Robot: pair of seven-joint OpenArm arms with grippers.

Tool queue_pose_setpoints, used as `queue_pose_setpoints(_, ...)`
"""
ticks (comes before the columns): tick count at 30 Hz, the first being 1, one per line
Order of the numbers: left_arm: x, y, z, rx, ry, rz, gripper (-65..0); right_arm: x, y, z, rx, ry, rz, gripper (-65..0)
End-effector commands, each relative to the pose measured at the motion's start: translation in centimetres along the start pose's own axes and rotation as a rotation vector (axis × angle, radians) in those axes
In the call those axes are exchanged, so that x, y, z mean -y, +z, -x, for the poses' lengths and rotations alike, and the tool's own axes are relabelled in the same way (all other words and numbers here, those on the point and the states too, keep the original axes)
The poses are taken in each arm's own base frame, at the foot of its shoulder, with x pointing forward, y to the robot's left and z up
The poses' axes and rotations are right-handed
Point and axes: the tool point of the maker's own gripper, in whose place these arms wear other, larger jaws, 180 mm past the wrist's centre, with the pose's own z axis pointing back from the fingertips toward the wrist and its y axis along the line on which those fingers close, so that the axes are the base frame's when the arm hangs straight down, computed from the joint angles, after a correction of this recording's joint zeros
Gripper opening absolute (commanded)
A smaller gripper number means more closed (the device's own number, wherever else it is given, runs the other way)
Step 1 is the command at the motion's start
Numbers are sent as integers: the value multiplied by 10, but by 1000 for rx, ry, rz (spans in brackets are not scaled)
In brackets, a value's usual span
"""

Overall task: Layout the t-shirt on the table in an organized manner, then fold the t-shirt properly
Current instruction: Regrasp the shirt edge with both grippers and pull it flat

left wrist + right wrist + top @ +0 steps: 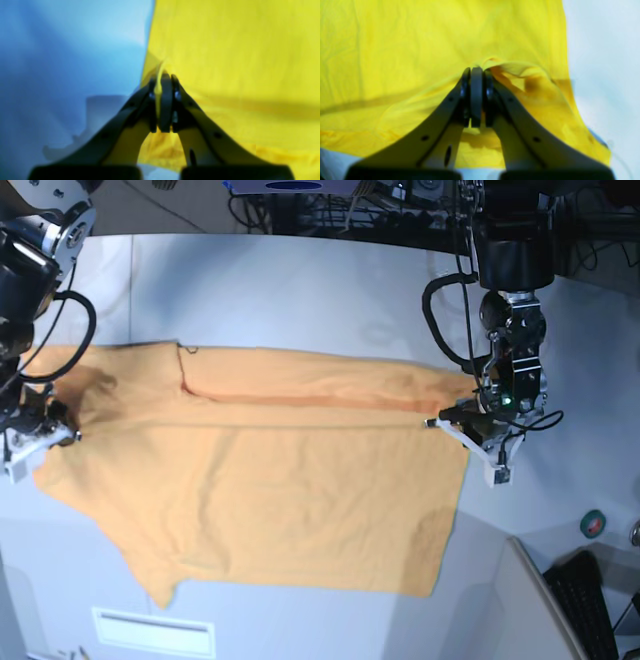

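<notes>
The t-shirt [260, 480] lay spread across the middle of the table [300, 290] in the base view, its upper band already doubled over along a long crease running from left to right. The left gripper [162, 75] was clamped tight on a thin pinch of fabric at the shirt's edge, seen at the center of its wrist view; in the base view it sat at the right side of the frame, at the cloth's right end. The right gripper [476, 70] was likewise fully closed on a bunched fold of cloth, at the left side of the base view.

With 2 grips holding so little material, the likeliest failure seemed to be a slip: a sideways pull could draw the thin pinch out of the left jaws, dropping that end and skewing the fold. Uneven lifting by the 2 arms would probably drag the crease off line. The lower left corner of the shirt already trailed to a point, so any tug might wrinkle it further. The bunch in the right jaws could also trap an extra layer.
</notes>
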Motion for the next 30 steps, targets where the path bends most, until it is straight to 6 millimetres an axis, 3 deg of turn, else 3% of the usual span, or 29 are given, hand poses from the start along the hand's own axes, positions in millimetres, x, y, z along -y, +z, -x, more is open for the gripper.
queue_pose_setpoints(1, -6, 1, -24, 68, 5, -18, -650, 0, 5, -26, 70, 9, -3, -650)
queue_pose_setpoints(8, -4, 0, -34, 85, 16, -12, -650, -3, 3, -28, 83, 0, -9, -650)
queue_pose_setpoints(9, -4, 1, -36, 92, 18, -12, -630, -2, 4, -29, 85, -9, 0, -603)
queue_pose_setpoints(11, -7, 2, -39, 100, 26, -16, -482, 3, 4, -30, 90, -41, 24, -438)
queue_pose_setpoints(13, -7, 3, -53, 149, 31, -17, -352, 5, 6, -34, 110, -52, 34, -344)
queue_pose_setpoints(15, -9, 5, -64, 214, 36, -20, -239, 14, 19, -50, 212, -82, 53, -345)
queue_pose_setpoints(16, -14, 8, -73, 261, 49, -30, -201, 16, 24, -47, 248, -101, 57, -345)
queue_pose_setpoints(18, -30, 16, -75, 317, 79, -58, -161, 18, 43, -55, 323, -91, 79, -342)
queue_pose_setpoints(20, -38, 26, -74, 363, 151, -58, -153, 18, 55, -43, 316, -63, 101, -342)
queue_pose_setpoints(23, -53, 39, -57, 377, 297, -27, -151, 23, 74, -22, 326, -65, 142, -345)
queue_pose_setpoints(26, -65, 47, -21, 341, 426, 13, -151, 42, 95, 7, 363, -185, 202, -339)
queue_pose_setpoints(30, -67, 52, 24, 266, 527, 45, -151, 58, 104, 55, 332, -304, 256, -266)
